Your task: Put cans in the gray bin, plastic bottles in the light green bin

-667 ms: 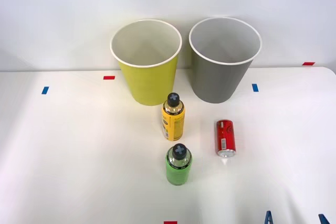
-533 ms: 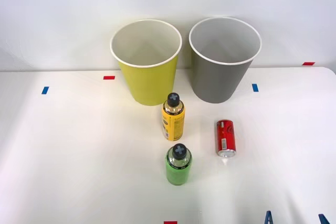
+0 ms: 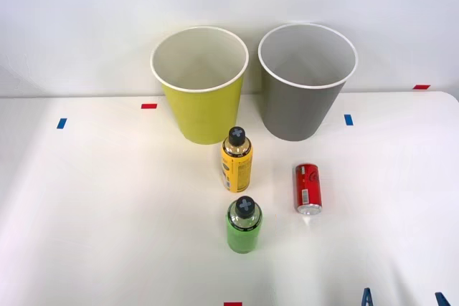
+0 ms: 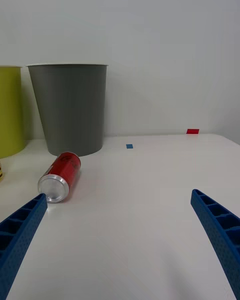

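Low over the table [image 3: 107, 198], the right pincer [image 4: 120, 230] hangs spread wide near the red can [image 4: 60, 176].

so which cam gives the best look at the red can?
The right wrist view: the red can lies on its side close up, silver end facing the camera, beyond the tip of the left end effector finger. The front view shows the can smaller from above, lying near the gray bin.

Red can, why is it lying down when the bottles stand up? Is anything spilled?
The red can lies tipped on its side on the table, in front of the gray bin. Both bottles stand upright. No spill is visible.
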Available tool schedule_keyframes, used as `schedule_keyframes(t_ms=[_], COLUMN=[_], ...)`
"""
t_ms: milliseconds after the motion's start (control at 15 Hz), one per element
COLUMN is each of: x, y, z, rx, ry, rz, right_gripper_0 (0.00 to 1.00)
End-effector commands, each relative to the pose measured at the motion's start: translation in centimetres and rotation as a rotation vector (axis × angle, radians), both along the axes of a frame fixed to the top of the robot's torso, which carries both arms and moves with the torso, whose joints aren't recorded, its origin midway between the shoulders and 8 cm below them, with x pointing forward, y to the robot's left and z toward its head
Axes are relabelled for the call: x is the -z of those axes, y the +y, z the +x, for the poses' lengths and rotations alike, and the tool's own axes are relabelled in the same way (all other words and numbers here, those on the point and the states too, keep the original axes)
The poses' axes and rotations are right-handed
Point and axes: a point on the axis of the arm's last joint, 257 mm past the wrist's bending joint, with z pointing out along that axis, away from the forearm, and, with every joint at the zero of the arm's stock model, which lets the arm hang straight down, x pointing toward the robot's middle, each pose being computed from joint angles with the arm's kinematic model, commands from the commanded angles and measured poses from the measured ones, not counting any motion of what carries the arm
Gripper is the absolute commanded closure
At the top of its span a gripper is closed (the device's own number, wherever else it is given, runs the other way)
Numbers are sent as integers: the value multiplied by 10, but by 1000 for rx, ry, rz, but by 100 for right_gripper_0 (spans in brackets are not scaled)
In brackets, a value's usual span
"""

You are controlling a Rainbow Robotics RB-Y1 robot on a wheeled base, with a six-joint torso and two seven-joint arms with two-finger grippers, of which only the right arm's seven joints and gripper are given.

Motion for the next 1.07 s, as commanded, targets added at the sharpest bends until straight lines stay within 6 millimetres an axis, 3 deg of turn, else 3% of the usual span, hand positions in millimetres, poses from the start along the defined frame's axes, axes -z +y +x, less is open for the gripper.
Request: schedule_keyframes(t_ms=[67, 1067], x=[0, 0], y=[0, 0], z=[0, 0], rx=[0, 0], ry=[0, 0], rz=[0, 0], right_gripper_0=[0, 0])
